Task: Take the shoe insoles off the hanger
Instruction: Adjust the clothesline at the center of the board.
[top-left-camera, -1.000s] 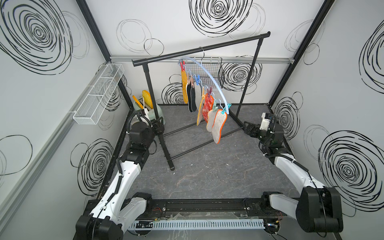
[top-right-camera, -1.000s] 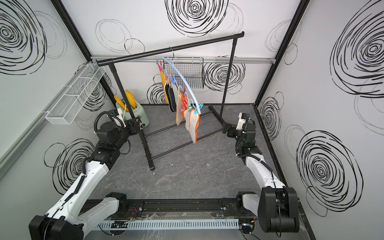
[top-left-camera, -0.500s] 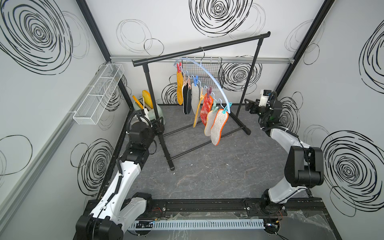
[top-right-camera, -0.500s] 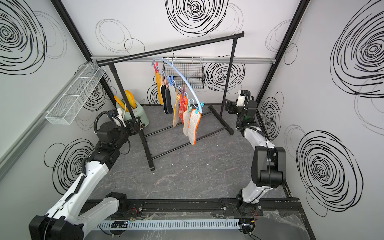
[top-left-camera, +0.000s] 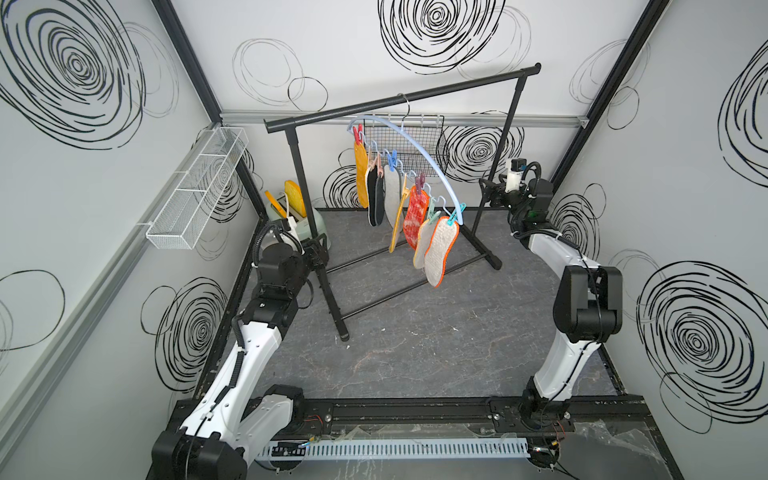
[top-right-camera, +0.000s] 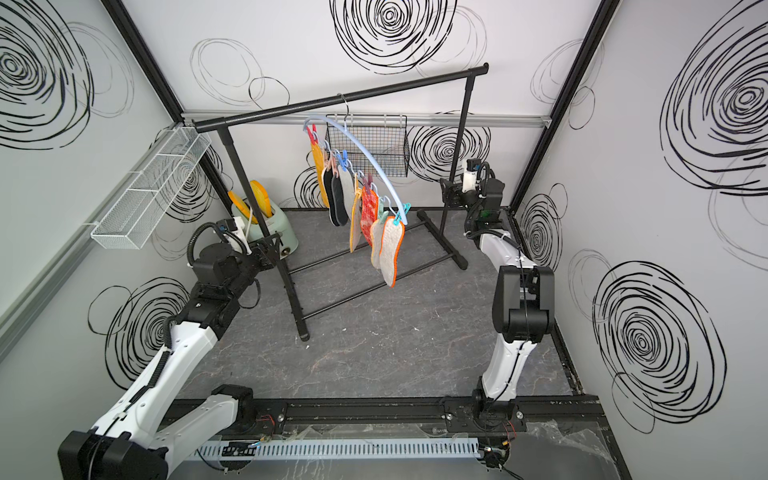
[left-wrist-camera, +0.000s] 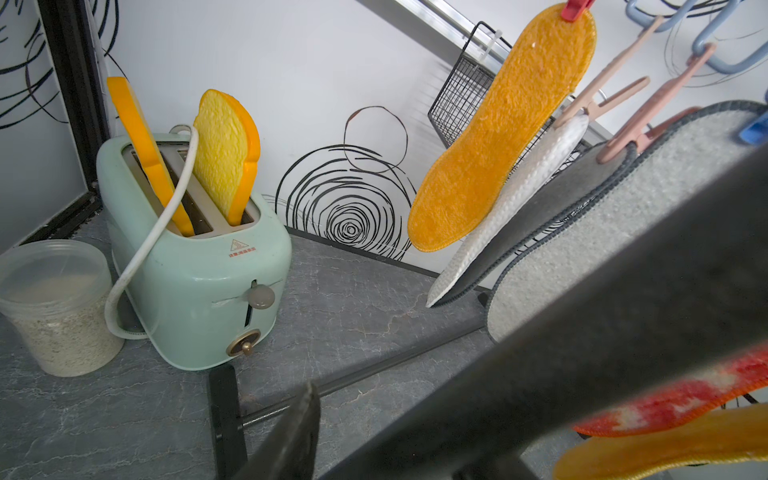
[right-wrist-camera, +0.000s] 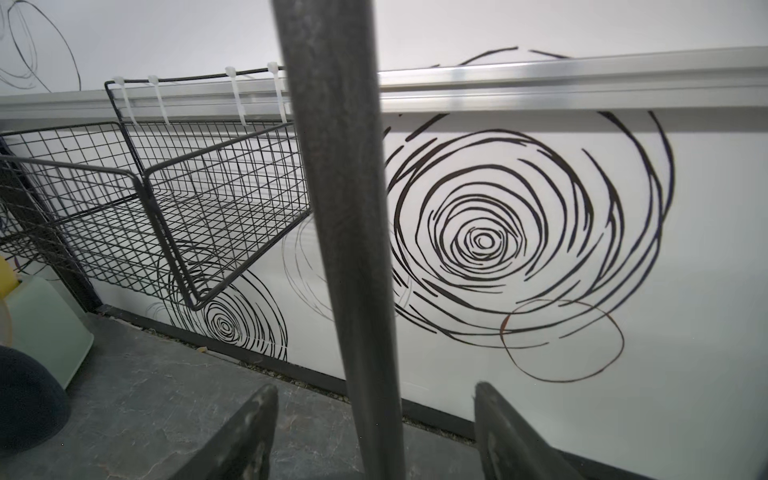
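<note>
Dark grey marbled flooring (top-left-camera: 415, 353) covers the cell, enclosed by white walls (top-left-camera: 291, 50) printed with black swirls. Directions are read on the floor in both top views, with 12 o'clock at the rear wall.

1. Tall black metal garment rail (top-left-camera: 332, 111): stands across the centre, running from about 9 o'clock to 1 o'clock.
2. Pale-blue curved plastic hanger (top-left-camera: 415, 143): hung by its metal hook over the rail's top bar near mid-span, toward 12 o'clock.
3. Flat foot-shaped shoe insoles (top-left-camera: 415, 216): clipped in a row under the hanger by small multicoloured clothes pegs (top-left-camera: 419, 183). A fuzzy yellow-orange one (left-wrist-camera: 498, 133) hangs at the rear end. Dark and grey felt ones come next, then a yellow one edge-on and a fuzzy red one with white patches. An off-white one with an orange rim (top-left-camera: 440, 249) hangs at the front end. All hang clear of the floor.
4. At 9 o'clock, the left gripper (top-left-camera: 318, 253) sits at the rail's left upright. The left wrist view shows one finger (left-wrist-camera: 291, 436) beside the blurred upright; whether the jaws clamp it cannot be told.
5. At 2 o'clock, the right gripper (right-wrist-camera: 374, 387) has its jaws apart, straddling the rail's right upright with a gap on each side.
6. Mint-green toaster (left-wrist-camera: 199, 282): in the 10 o'clock corner, holding two yellow bread-shaped pieces (left-wrist-camera: 226, 153). A clear plastic tub (left-wrist-camera: 54, 299) of pale grains stands just beside it.
7. Black wire mesh basket (right-wrist-camera: 187, 199): tied to the rear wall at 12 o'clock.
8. White wire mesh shelf (top-left-camera: 199, 187): on the side wall at 9 to 10 o'clock.
</note>
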